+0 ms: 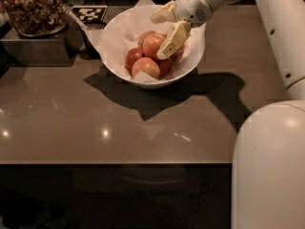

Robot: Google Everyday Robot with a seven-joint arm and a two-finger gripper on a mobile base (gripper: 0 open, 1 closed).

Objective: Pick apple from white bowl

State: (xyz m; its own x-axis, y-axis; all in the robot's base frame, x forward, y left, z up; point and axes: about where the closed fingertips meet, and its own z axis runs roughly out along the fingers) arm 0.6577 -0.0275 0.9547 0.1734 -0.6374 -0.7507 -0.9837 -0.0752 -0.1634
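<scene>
Gripper: gripper [159, 36] sat over the right-rear part of the white bowl [192, 65], arm reaching in from upper right. Fingers were spread, nothing held as far as I could judge.
Apple: apple [151, 46] lay on top of the pile, mid-bowl, w/ smaller apples [134, 57] front-left of it.
Key relation: apple was just left of & below the tips. Near finger [172, 37] overlapped its right flank, far finger sat behind it.
Next: I judged a short drop, then close.
</scene>
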